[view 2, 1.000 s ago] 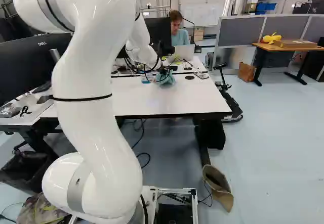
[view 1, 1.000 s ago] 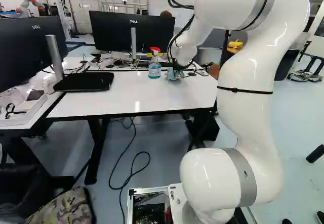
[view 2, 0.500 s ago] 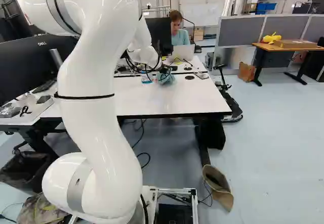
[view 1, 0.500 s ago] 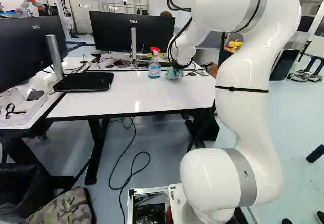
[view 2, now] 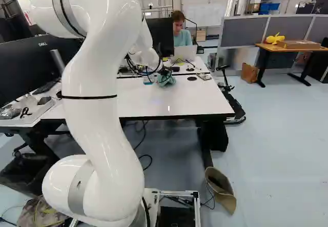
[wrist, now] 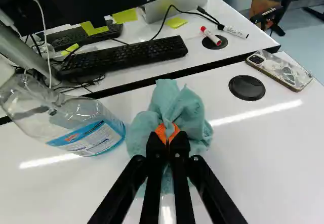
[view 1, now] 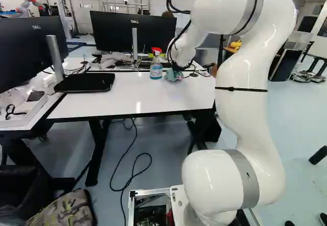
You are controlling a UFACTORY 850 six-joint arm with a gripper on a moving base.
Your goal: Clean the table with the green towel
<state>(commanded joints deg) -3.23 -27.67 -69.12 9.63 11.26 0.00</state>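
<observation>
With our pincer (view 2: 164, 71), we are holding the green towel (wrist: 188, 114) bunched between two nearly closed fingers. We are resting it on the bench (view 1: 138, 96), just beside the spray bottle (wrist: 96, 129); a phone (wrist: 281, 70) is lying near the bench's far edge.

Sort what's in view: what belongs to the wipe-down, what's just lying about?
In the job:
- green towel, gripped by the pincer
- white table under it
- spray bottle beside it, probably; the task doesn't name it

Lying about:
- phone
- marker pens
- keyboard
</observation>
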